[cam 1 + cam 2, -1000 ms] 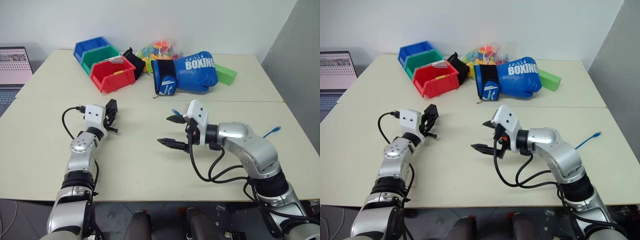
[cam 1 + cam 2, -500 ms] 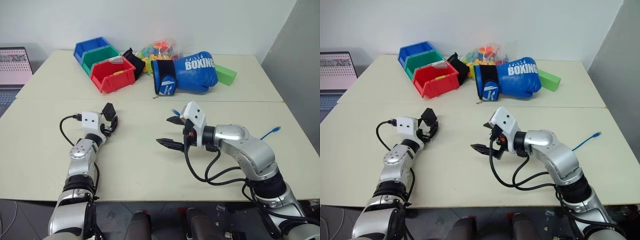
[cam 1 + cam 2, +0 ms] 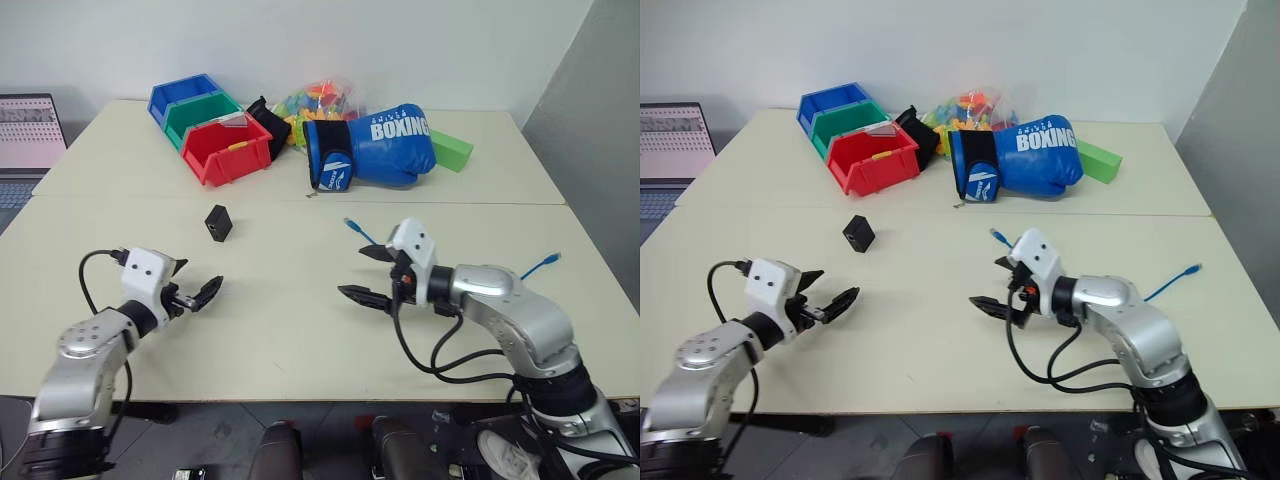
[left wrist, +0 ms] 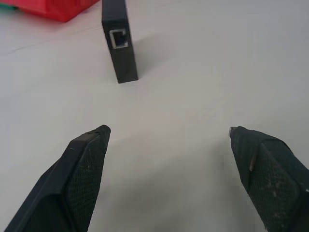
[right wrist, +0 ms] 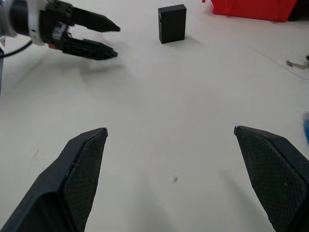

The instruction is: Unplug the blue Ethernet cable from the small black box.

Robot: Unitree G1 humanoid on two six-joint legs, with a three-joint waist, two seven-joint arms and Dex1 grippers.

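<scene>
Small black box (image 3: 218, 222) upright on the table (image 3: 300, 330), port empty, at one o'clock from spread left gripper (image 3: 196, 292); blue Ethernet cable (image 3: 356, 229) free at eleven o'clock of spread, empty right gripper (image 3: 366, 275).

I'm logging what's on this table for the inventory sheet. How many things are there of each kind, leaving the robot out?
Storage bins: 3, blue, green, red
Boxing glove: 1
Green block: 1
Bag of coloured toy pieces: 1
Black fabric item: 1
Small black box: 1
Blue Ethernet cable: 1
Total: 9
</scene>
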